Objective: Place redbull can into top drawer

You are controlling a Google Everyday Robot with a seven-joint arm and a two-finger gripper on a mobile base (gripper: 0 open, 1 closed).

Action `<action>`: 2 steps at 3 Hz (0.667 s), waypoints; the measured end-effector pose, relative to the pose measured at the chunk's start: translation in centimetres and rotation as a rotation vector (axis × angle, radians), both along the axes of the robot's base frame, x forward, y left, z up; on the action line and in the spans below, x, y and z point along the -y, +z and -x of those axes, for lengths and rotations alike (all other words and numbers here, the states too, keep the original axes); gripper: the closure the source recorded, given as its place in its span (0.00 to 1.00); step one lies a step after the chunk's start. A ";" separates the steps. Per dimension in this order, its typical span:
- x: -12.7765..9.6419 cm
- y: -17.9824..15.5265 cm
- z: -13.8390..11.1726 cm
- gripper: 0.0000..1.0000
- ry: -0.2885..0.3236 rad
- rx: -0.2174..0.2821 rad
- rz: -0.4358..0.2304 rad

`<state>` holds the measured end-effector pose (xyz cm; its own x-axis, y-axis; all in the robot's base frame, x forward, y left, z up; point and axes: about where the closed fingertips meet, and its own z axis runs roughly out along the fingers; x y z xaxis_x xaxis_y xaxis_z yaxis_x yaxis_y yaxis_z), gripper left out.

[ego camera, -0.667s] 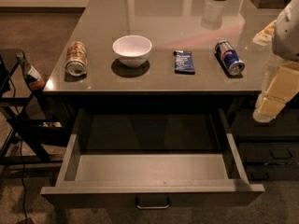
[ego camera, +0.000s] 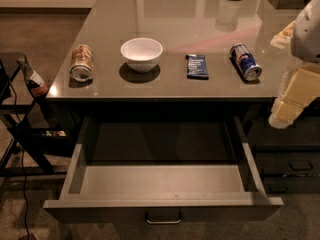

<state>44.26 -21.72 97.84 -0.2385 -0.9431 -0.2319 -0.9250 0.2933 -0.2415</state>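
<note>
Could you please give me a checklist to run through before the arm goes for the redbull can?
1. Top drawer pulled out: ok.
2. Room in the drawer for the can: ok, nothing visible on its floor.
3. Redbull can found: ok, lying on its side on the counter, towards the right.
4. Space around the can: ok, apart from the dark-blue packet; white bowl and orange-brown can lie further left.
5. Can in the gripper: not ok, the gripper hangs at the right edge, off the counter's front corner, apart from the can.
</note>
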 end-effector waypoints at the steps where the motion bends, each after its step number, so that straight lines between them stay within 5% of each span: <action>1: 1.1 -0.5 -1.9 0.00 -0.108 -0.004 -0.073; 2: 2.7 -1.5 -4.1 0.00 -0.234 -0.021 -0.109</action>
